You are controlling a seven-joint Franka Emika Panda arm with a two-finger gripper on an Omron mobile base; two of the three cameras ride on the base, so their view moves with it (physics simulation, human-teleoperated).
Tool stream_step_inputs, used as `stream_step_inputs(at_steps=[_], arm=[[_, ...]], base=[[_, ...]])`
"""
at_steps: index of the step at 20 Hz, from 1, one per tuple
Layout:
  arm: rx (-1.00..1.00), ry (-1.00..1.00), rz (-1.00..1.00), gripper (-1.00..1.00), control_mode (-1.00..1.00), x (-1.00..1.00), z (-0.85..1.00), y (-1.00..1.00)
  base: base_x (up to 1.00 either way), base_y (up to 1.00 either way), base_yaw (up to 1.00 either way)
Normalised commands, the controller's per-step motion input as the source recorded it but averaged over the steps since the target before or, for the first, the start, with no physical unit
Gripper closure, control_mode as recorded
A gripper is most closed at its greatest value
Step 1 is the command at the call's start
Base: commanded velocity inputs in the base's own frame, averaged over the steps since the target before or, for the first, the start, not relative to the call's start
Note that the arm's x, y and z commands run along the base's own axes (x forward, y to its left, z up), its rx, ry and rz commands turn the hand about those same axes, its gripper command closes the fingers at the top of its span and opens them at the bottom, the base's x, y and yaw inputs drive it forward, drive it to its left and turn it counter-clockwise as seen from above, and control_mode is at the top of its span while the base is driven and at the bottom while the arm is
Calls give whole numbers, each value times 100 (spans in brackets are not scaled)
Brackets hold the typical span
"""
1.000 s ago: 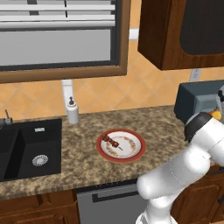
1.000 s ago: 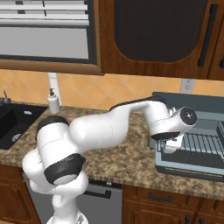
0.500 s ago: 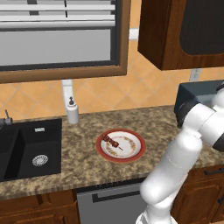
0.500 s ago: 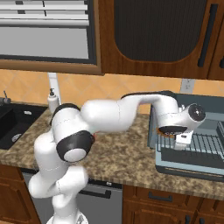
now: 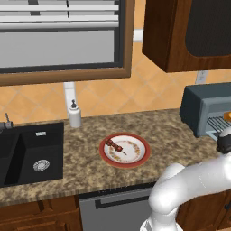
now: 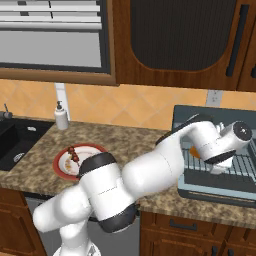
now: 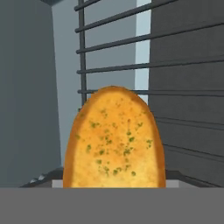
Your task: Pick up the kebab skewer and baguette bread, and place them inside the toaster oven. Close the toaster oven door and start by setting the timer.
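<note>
We have the arm [image 6: 150,172] stretched far to the right across the tabletop [image 5: 90,149], because the toaster oven [image 5: 203,108] sits at the right end and its mouth faces us. The toaster oven door [image 6: 220,192] lies folded down flat in front, which leaves the wire rack [image 6: 240,167] open for loading.

In the right base view the gripper [image 6: 216,167] is low over that rack, just inside the opening. In the hand view the baguette bread [image 7: 114,140] stands large right in front of the camera, with the rack bars and the oven's grey inner wall behind it. We judge that we are carrying it in to set it on the rack, and that the gripper is clamped on the bread, though the fingertips themselves are hidden, so we cannot tell for sure whether it is held or already let go.

The plate [image 5: 140,155] stays well to the left, near the middle of the tabletop, and the kebab skewer [image 5: 114,145] lies on its left part, untouched. We take it as the second item to fetch, so the door and timer must wait.
</note>
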Motion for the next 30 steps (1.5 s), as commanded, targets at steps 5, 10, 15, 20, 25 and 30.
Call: stream_step_inputs(at_steps=[5, 10, 15, 20, 25, 30], arm=[[-2, -4, 1, 100, -100, -8, -19, -6], [0, -3, 1, 100, -100, 9, -18, -22], [0, 0, 0, 100, -100, 26, 0, 0], [0, 0, 0, 100, -100, 24, 0, 0], [0, 0, 0, -100, -100, 13, 0, 0], [0, 0, 0, -100, -100, 0, 0, 0]], base=[[0, 0, 0], [0, 0, 0], [0, 0, 0], [0, 0, 0], [0, 0, 0], [0, 0, 0]])
